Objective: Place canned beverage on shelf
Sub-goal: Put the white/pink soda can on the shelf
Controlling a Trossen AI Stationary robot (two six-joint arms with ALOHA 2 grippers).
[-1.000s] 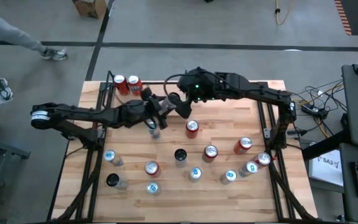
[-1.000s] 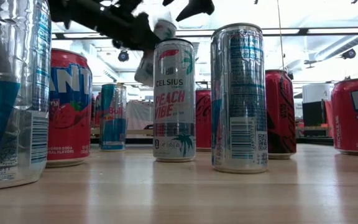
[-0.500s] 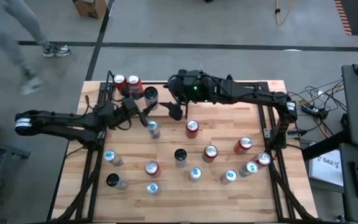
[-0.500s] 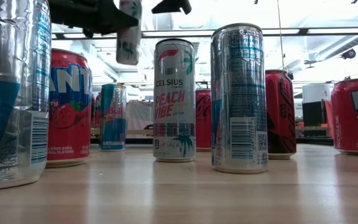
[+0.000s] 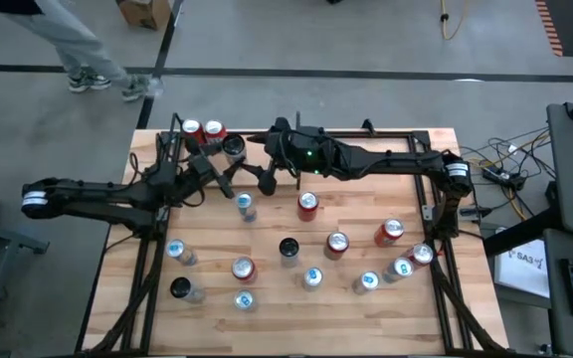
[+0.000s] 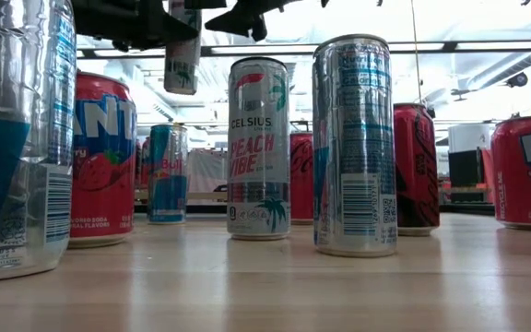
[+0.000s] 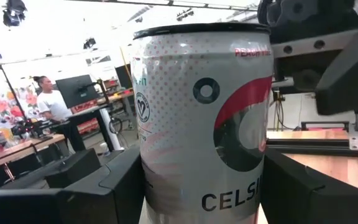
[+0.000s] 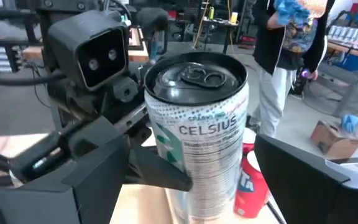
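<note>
At far left we see two red soda cans (image 5: pixel 201 130) standing on the narrow black-framed shelf with wood plank floor (image 5: pixel 172 139). Just right of them our left pincer (image 5: pixel 229 151) clamps a white Celsius can (image 5: pixel 233 146) in the air, upright, beside those cans. Facing it, our right pincer (image 5: pixel 270 177) gapes wide, holding nothing, above the light wooden desk (image 5: pixel 356 199).

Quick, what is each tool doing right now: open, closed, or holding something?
Left tool: closed on the Celsius can, held up near the shelf.
Right tool: open, fingers either side of the same can, not gripping.
</note>
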